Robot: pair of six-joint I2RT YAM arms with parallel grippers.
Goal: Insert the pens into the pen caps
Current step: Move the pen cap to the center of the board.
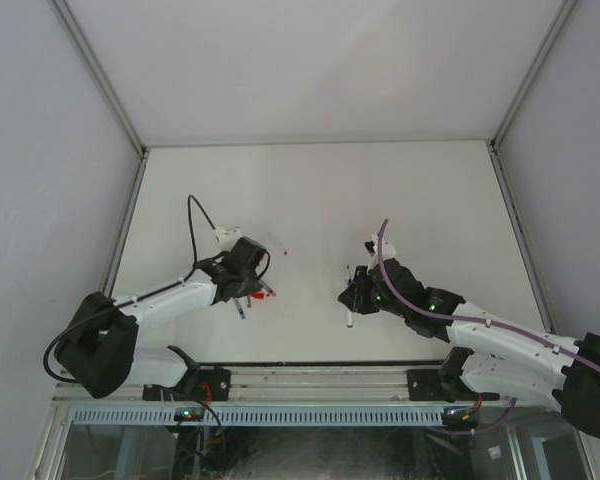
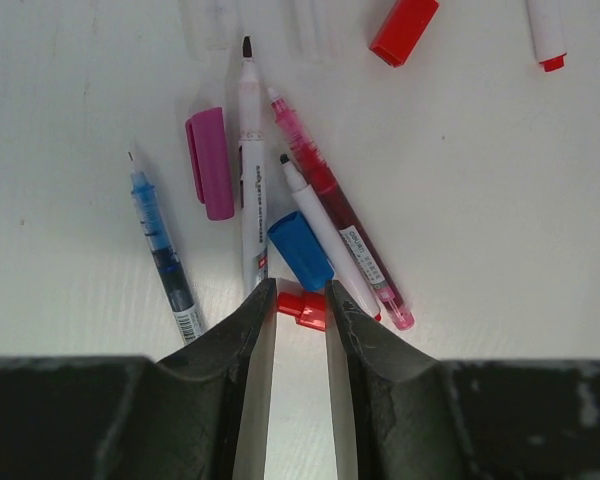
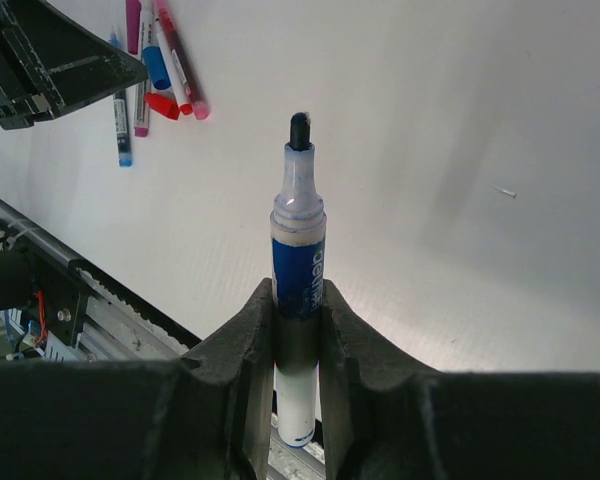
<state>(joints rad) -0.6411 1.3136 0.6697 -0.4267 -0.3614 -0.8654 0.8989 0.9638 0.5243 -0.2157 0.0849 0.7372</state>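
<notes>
Top view: left hand (image 1: pixel 245 292) low over loose pens (image 1: pixel 267 293) on the desk (image 1: pixel 380 190); right hand (image 1: pixel 352 300) well apart.
Left wrist: narrowly parted fingers (image 2: pixel 250 330) straddle a red cap (image 2: pixel 302 308); grip cannot be told; the print on the pens is illegible.
Right wrist: right hand clenched on a capless pen (image 3: pixel 300 250) whose blue label reads "deli".

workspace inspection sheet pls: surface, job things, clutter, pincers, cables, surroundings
surface: white table
job's things: uncapped pens bunched by the left pincer with a blue cap, magenta cap and far red cap; stray pen apart
clutter: nothing seen
grippers: left pincer tips flank the near red cap, grip unclear; right pincer shut on a blue-labelled pen, tip bare
cables: black loop at left arm; purple cable along right arm
surroundings: pale walls, metal rail at near edge
</notes>
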